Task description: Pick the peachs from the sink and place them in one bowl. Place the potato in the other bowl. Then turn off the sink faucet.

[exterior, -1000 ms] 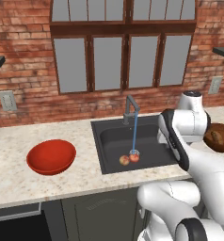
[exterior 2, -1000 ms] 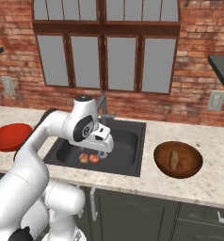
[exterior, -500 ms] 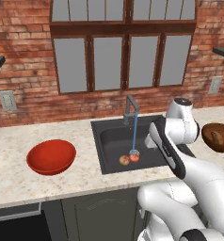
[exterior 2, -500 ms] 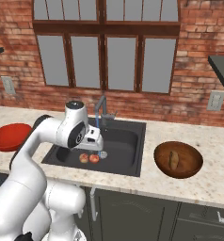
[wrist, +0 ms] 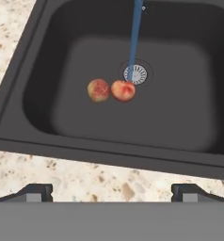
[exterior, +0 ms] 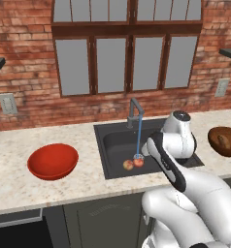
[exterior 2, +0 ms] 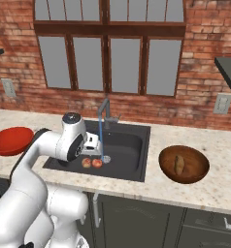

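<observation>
Gripper jaws spread wide, holding nothing, above the sink's near rim. Ahead of the jaws, on the basin floor — two peachs, touching, just short of the drain. A water stream falls beyond them — faucet running.

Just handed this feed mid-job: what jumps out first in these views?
Two peaches lie side by side on the floor of the dark sink, right beside the drain, with a thin stream of water running from the faucet onto the drain. The open gripper hovers above the sink's front edge. The red bowl sits empty to the left; the potato is already in the wooden bowl.
</observation>
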Controlling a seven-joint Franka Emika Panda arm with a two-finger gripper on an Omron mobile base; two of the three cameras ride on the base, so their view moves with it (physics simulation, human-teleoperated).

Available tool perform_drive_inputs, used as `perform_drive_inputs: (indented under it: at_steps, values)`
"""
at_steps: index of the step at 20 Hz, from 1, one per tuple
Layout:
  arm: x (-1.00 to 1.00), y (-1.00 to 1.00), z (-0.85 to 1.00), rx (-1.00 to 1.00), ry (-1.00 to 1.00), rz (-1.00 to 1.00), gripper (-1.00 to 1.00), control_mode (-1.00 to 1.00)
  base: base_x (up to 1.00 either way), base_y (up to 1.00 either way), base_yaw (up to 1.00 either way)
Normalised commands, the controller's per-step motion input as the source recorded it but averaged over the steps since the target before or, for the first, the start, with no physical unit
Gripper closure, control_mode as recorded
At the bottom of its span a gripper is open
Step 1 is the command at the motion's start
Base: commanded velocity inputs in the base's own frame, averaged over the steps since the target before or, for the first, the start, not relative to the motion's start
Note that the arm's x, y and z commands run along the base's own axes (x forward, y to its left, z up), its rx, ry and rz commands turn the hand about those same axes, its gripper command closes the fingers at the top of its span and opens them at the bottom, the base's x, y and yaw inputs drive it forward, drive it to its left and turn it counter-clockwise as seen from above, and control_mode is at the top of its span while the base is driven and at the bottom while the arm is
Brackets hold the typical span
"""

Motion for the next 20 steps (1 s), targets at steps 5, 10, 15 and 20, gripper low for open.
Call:
perform_drive_inputs:
  at_steps: [5,10,15,20]
  values:
    - [0.15,0.19,-0.13,0.00,0.00,0.00,-1.00,-1.00,0.00,0.00,0.00]
    - [0.05,0.07,-0.11,0.00,0.01,0.00,-1.00,-1.00,0.00,0.00,0.00]
    - [0.00,0.00,-0.20,0.00,0.11,0.03,-1.00,-1.00,0.00,0.00,0.00]
    - [0.25,0.00,-0.38,0.00,0.03,0.04,-1.00,-1.00,0.00,0.00,0.00]
